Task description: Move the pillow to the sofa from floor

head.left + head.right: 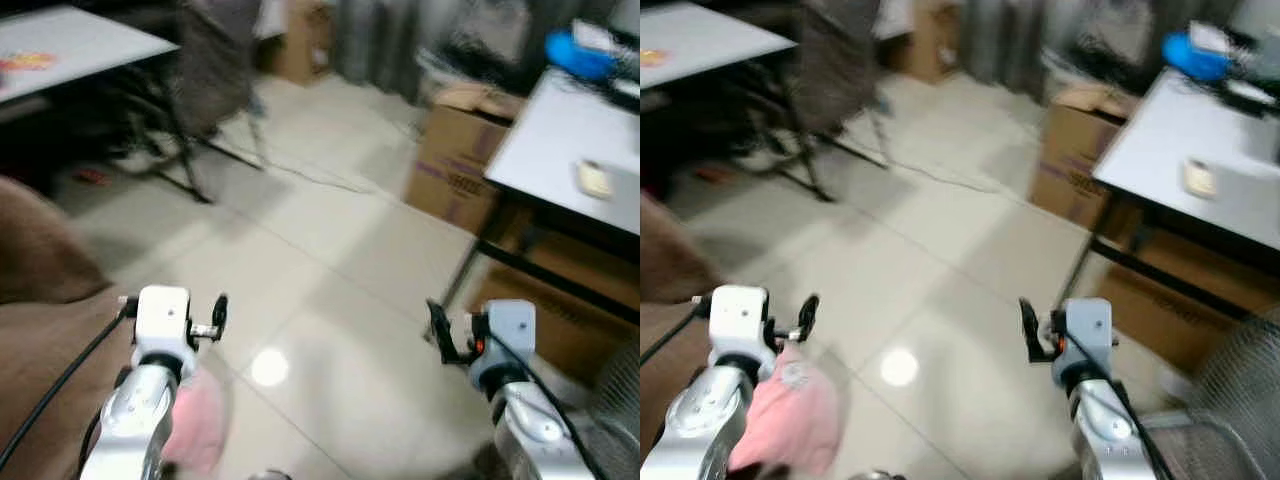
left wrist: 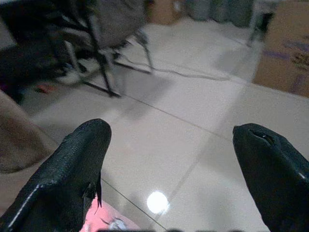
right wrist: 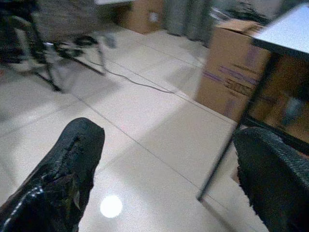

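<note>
Both silver arms reach forward, held level over the tiled floor. The left claw has its fingers spread wide apart, holding nothing; the right claw is likewise spread and holds nothing. The pink pillow lies on the floor just under the left arm, beside the brown sofa edge.

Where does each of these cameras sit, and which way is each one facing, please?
Left eye, head: looks forward and down at the tiled floor; left gripper, right gripper, pink pillow.
Right eye, head: same scene, slightly shifted.
Left wrist: looks along its open fingers at the floor and chair.
Right wrist: looks along its open fingers at a cardboard box.
Shared: both wrist views show the cable on the floor.
</note>
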Controlling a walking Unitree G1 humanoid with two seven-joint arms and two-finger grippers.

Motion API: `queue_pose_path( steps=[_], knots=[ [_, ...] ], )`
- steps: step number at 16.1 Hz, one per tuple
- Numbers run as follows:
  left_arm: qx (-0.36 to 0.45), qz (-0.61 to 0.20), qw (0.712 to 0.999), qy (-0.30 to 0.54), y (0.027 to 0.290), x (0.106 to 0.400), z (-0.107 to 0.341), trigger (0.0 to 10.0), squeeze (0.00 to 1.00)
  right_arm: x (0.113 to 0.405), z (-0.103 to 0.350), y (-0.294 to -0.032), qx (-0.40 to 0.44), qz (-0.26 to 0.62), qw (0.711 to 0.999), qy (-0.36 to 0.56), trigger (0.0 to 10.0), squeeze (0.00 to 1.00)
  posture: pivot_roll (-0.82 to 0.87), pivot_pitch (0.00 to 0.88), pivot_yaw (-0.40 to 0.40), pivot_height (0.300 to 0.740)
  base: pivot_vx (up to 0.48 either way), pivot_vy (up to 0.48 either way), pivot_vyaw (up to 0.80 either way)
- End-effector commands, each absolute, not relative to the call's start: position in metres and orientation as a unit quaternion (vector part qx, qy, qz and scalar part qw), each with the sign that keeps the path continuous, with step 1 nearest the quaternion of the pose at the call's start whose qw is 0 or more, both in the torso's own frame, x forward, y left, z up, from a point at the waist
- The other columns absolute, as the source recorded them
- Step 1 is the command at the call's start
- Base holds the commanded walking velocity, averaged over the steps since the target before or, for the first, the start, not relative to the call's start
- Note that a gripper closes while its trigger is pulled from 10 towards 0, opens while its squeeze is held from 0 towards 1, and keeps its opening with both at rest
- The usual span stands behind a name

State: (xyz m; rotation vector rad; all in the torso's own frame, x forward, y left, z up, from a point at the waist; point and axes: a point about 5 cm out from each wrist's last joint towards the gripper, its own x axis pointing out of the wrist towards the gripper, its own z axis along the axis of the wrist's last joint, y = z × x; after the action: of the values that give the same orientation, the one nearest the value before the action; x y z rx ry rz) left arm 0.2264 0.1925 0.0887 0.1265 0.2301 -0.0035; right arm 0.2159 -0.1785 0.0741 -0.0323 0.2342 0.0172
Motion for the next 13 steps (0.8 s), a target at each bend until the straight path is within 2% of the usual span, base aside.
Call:
queue_pose_path(
  steps=[1,8,9,10,11,13],
  knots=[
    [0.069,0.003,0.991,0.117,0.193,0.227,0.088,10.0,0.00,0.216,0.071,-0.181,-0.015,0.006,0.992,0.122,10.0,1.00,-0.09,0.000,0.011,0.740,0.000,0.000,0.80],
    [0.054,-0.014,0.990,0.133,0.188,0.221,0.084,10.0,0.00,0.208,0.069,-0.193,-0.024,-0.029,0.991,0.126,10.0,1.00,-0.13,0.000,0.044,0.740,0.000,0.000,0.80],
    [0.047,-0.021,0.989,0.135,0.187,0.218,0.084,10.0,0.62,0.207,0.071,-0.192,-0.026,-0.029,0.992,0.123,10.0,1.00,-0.14,0.000,0.052,0.740,0.000,0.000,0.80],
    [0.041,-0.032,0.989,0.140,0.186,0.212,0.083,10.0,1.00,0.205,0.071,-0.191,-0.028,-0.027,0.991,0.126,10.0,1.00,-0.12,0.000,0.029,0.740,0.000,0.000,0.80],
    [0.055,0.012,0.993,0.106,0.195,0.209,0.089,10.0,1.00,0.202,0.064,-0.187,-0.016,-0.025,0.990,0.138,10.0,1.00,-0.09,0.000,0.014,0.740,0.000,0.000,0.80],
    [0.072,0.054,0.993,0.071,0.204,0.206,0.095,10.0,1.00,0.201,0.059,-0.177,-0.007,-0.017,0.989,0.145,10.0,1.00,-0.08,0.000,0.034,0.740,0.000,0.000,0.80]
  ],
)
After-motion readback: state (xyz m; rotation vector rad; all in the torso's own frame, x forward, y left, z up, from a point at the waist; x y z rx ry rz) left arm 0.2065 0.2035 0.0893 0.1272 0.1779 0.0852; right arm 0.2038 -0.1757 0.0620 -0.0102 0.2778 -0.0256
